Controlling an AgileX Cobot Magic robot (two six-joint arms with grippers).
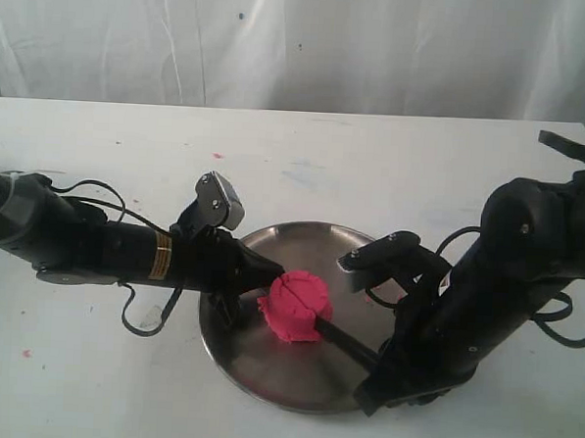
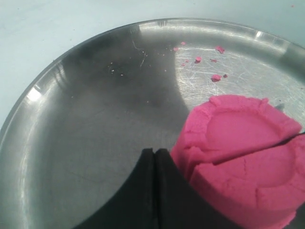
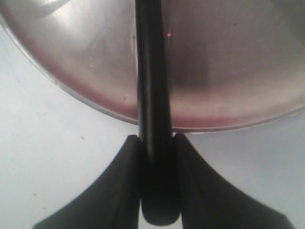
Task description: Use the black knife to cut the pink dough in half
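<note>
The pink dough point(image 1: 298, 306) point(image 2: 243, 167) sits upright in the steel plate point(image 1: 265, 375), a thin slit running across its rimmed top. The black knife point(image 1: 350, 345) point(image 3: 152, 95) reaches from the dough's right side out over the plate's rim. My right gripper point(image 1: 377, 376) point(image 3: 156, 143) is shut on the knife's handle, just outside the rim. My left gripper point(image 1: 270, 277) point(image 2: 155, 152) is shut with nothing between its fingers; its tips rest against the dough's left side. The blade's tip is hidden in the dough.
Pink crumbs point(image 2: 215, 77) lie scattered on the plate's bottom point(image 2: 105, 124) beyond the dough. The white table point(image 1: 306, 151) stretches around the plate, with a white curtain point(image 1: 302, 43) behind it. The right arm's bulk point(image 1: 525, 270) stands beside the plate's right rim.
</note>
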